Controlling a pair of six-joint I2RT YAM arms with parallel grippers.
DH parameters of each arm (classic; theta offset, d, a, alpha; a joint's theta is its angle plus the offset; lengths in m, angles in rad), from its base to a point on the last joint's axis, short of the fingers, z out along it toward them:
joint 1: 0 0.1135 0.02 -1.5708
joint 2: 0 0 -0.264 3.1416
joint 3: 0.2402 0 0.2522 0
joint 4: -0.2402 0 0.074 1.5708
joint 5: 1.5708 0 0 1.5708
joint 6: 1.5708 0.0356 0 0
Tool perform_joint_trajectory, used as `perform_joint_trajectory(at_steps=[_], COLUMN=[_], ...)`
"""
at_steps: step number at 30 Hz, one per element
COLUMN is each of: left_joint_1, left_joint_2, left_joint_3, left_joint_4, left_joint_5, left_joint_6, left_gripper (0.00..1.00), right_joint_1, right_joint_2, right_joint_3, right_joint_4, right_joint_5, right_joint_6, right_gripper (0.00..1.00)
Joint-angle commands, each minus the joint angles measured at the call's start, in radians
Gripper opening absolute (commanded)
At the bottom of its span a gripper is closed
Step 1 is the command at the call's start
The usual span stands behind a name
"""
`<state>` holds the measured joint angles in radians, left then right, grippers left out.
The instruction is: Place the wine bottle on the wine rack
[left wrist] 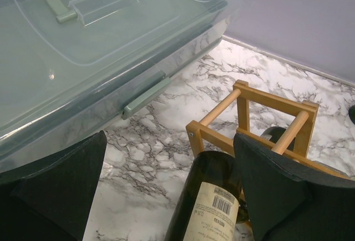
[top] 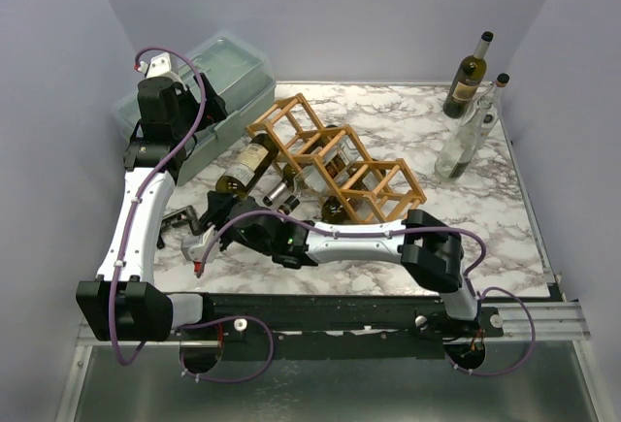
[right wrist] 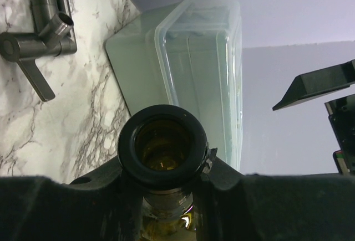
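Right gripper (right wrist: 163, 175): pinching the wine bottle (top: 248, 162) by its neck.
Wine bottle: lying aslant, base pointing toward the left end cell of the wine rack (left wrist: 244, 105).
Left gripper (left wrist: 169, 141): hovering spread, empty.

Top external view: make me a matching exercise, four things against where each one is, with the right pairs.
Things:
1 wine bottle
2 wine rack
3 plastic container
4 clear bottle

Places:
A far left, lid on
B far right corner, standing upright
C lying slanted, neck clamped in the right gripper
D middle of the table

Pairs: 1-C, 2-D, 3-A, 4-B
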<state>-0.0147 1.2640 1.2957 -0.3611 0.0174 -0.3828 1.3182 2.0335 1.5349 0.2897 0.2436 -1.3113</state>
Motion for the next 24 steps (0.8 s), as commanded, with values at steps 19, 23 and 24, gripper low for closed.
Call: perform_joint_trajectory(at_steps=[19,23,24], left_joint_1=[0.033,0.033,0.033], left_joint_2=[-0.017,-0.02,-0.02], left_joint_3=[0.013,0.013,0.013], left_joint_4=[0.009,0.008,0.008], left_joint_5=[0.014,0.014,0.015], left_joint_6=[-0.019,-0.018,-0.019], left_gripper=[0.98,0.98,0.98], right_joint_1=[-0.023,-0.03,-0.033], right_joint_2=[0.07,0.107,0.117], right_joint_3=[0.122,0.123,0.126], right_joint_4=[0.095,0.141,0.153], right_joint_5=[0.243,0.28,0.289], right_joint_6=[-0.113,-0.153,-0.164], right_gripper=[0.01,0.0,0.0])
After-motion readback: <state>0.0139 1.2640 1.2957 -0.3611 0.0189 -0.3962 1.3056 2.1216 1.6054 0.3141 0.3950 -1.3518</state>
